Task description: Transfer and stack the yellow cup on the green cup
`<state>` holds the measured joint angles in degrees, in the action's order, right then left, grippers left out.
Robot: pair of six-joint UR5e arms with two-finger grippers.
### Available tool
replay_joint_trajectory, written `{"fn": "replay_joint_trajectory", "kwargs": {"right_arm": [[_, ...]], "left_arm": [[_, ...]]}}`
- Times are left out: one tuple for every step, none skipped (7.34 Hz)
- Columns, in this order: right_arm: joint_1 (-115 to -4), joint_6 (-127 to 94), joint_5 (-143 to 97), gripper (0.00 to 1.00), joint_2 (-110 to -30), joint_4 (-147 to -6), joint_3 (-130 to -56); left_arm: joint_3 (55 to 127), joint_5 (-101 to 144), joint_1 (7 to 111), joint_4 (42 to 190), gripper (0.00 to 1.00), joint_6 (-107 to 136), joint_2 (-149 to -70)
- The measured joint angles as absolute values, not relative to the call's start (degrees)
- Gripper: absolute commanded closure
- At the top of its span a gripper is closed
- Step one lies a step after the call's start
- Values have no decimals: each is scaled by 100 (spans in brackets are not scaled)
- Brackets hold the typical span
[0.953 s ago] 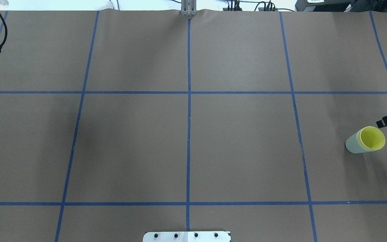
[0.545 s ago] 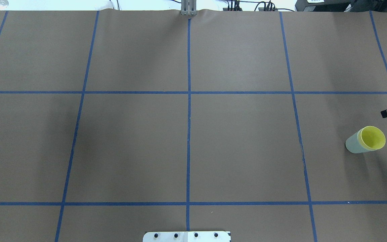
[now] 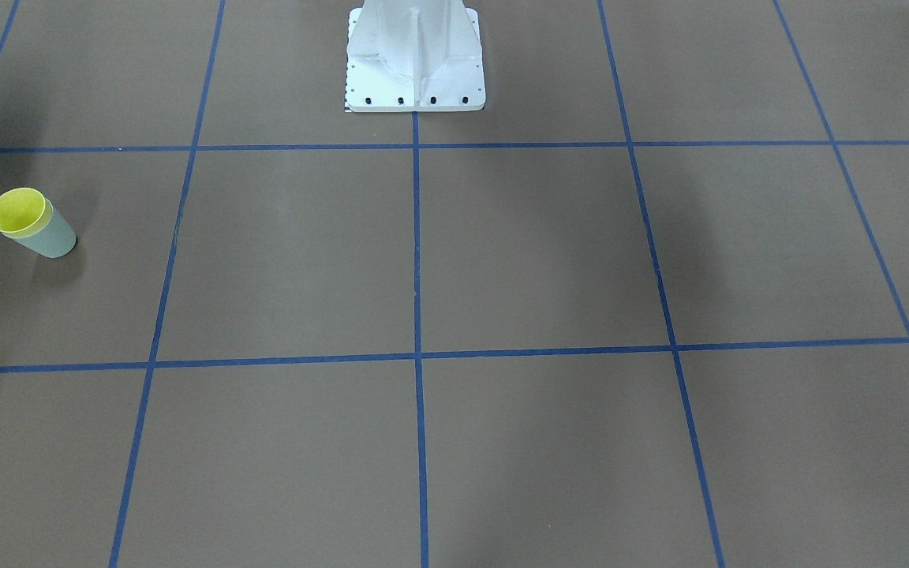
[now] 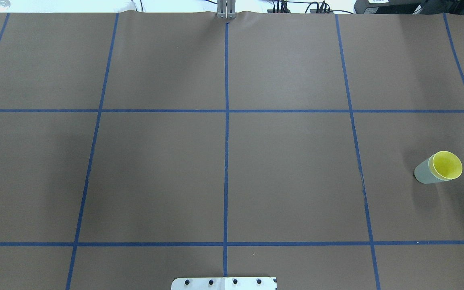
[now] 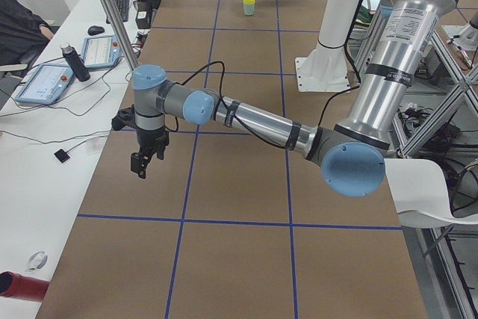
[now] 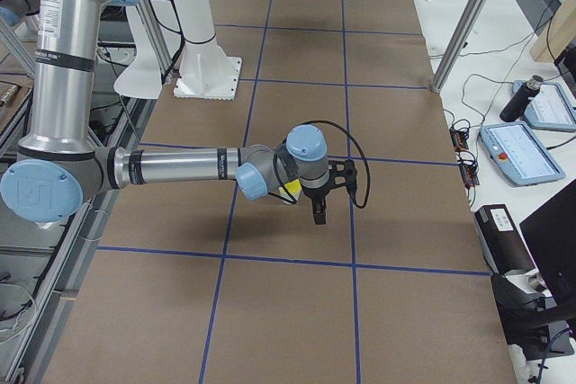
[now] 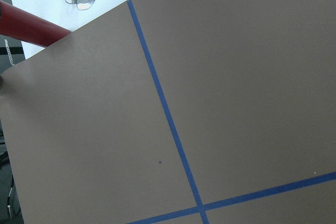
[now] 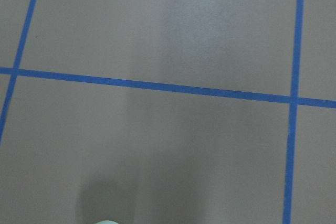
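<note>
Front-facing: smooth tapered yellow cup (image 3: 19, 211) nested in green cup (image 3: 54, 239), near left edge of view. Overhead: yellow's rim and inside showing, green's side too. Left side: left gripper (image 5: 141, 163) left of centre, open. Right side: right gripper (image 6: 318, 211) likewise open; cups mostly hidden behind right arm (image 6: 180, 168).

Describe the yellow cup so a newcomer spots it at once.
On the brown table, follow the blue tape grid to the middle row at the robot's right end. The yellow cup stands nested inside the green cup; it is the bright inner one, its neighbour pale mint.
</note>
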<state>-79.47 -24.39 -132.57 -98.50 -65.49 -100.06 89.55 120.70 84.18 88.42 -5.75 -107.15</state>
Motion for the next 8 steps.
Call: {"fn": "replay_joint_trajectory", "kwargs": {"right_arm": [[-8106, -2426, -13300, 0, -9798, -6551, -9806], [-8259, -2415, -13340, 0, -9715, -6565, -9594], [-8475, -2413, -13472, 0, -9574, -6598, -9346], [-8672, -2412, -13711, 0, -9448, -6640, -9116], [-8801, -2420, -13928, 0, -9369, -6697, -8975], [-8855, -2437, -14022, 0, -9335, -6738, -8912], [-8876, -2453, -14039, 0, -9316, -6811, -8878], [-8896, -2463, -14029, 0, -9258, -6981, -8881]], "left_arm": [[8923, 12609, 8686, 8854, 0, -895, -10459], [8906, 13011, 8909, 8878, 0, -1147, -10165], [8906, 13277, 9079, 8947, 0, -1267, -9838], [8911, 13476, 9168, 9083, 0, -1310, -9539], [8917, 13601, 9207, 9197, 0, -1318, -9335], [8926, 13652, 9221, 9251, 0, -1301, -9217], [8953, 13662, 9225, 9269, 0, -1269, -9157], [9007, 13656, 9227, 9272, 0, -1253, -9107]]}}
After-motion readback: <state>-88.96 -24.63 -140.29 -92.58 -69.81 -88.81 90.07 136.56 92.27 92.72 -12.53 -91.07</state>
